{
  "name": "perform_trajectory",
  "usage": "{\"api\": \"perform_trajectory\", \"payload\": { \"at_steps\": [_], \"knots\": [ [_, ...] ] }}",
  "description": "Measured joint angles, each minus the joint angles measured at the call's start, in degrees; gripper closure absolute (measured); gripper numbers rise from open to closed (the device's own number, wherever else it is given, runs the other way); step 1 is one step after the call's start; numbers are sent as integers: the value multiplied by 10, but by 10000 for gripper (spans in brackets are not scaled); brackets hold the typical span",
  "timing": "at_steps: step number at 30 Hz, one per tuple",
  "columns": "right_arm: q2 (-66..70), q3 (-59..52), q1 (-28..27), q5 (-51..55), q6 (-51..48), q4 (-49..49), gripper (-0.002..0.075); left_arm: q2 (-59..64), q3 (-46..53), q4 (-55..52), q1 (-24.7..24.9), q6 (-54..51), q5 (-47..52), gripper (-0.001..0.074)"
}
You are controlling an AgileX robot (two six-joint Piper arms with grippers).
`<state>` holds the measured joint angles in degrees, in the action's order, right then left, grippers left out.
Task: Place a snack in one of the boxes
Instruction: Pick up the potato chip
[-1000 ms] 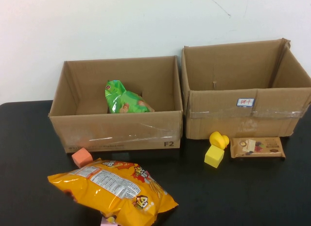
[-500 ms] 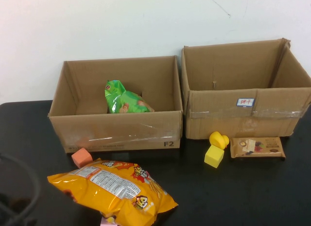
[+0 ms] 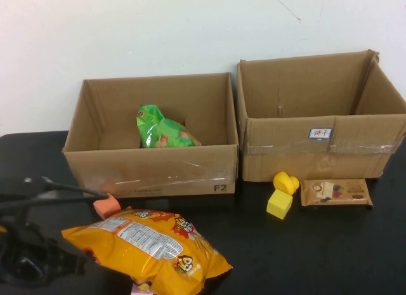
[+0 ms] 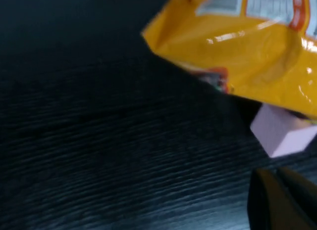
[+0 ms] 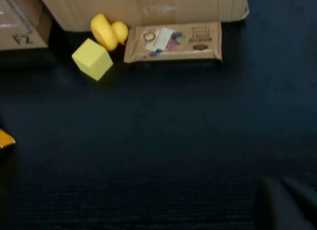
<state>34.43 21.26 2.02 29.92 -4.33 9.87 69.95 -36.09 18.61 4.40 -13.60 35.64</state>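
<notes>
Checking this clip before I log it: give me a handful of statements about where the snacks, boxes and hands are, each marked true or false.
1. A green snack bag lies inside the left box. True.
2. The orange chip bag is inside the right box. False: it lies on the black table, in front of the left box; the right box shows nothing inside.
3. The left hand is at the table's left edge, beside the chip bag. True.
4. The brown chocolate bar lies in front of the right box, next to a yellow duck and a yellow block. True.
5. The right hand is holding the chocolate bar. False: the bar lies on the table by itself, and the right hand does not show in the high view.
</notes>
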Motion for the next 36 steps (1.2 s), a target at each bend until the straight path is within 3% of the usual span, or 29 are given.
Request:
{"api": "perform_trajectory", "payload": {
  "at_steps": [5, 9, 15, 18, 20, 22, 23, 25, 30, 36],
  "knots": [
    [0, 0, 0, 4, 0, 0, 727, 24, -11, 97, 48, -172, 0, 736],
    [0, 0, 0, 4, 0, 0, 727, 24, -14, 137, 138, -305, -24, 736],
    [0, 0, 0, -4, 0, 0, 727, 24, -14, 127, 261, -397, -123, 721],
    [0, 0, 0, -5, 0, 0, 727, 26, -14, 99, 287, -410, -140, 617],
    [0, 0, 0, -5, 0, 0, 727, 29, -14, 79, 291, -415, -142, 456],
    [0, 0, 0, -6, 0, 0, 727, 34, -14, 62, 291, -420, -144, 248],
    [0, 0, 0, -6, 0, 0, 727, 40, -14, 54, 291, -427, -146, 175],
    [0, 0, 0, -6, 0, 0, 727, 50, -14, 37, 291, -459, -148, 103],
    [0, 0, 0, -16, 0, 0, 727, 102, -14, 0, 291, -546, -171, 50],
    [0, 0, 0, -22, 0, 1, 727, 173, -17, -1, 291, -568, -232, 42]
  ]
}}
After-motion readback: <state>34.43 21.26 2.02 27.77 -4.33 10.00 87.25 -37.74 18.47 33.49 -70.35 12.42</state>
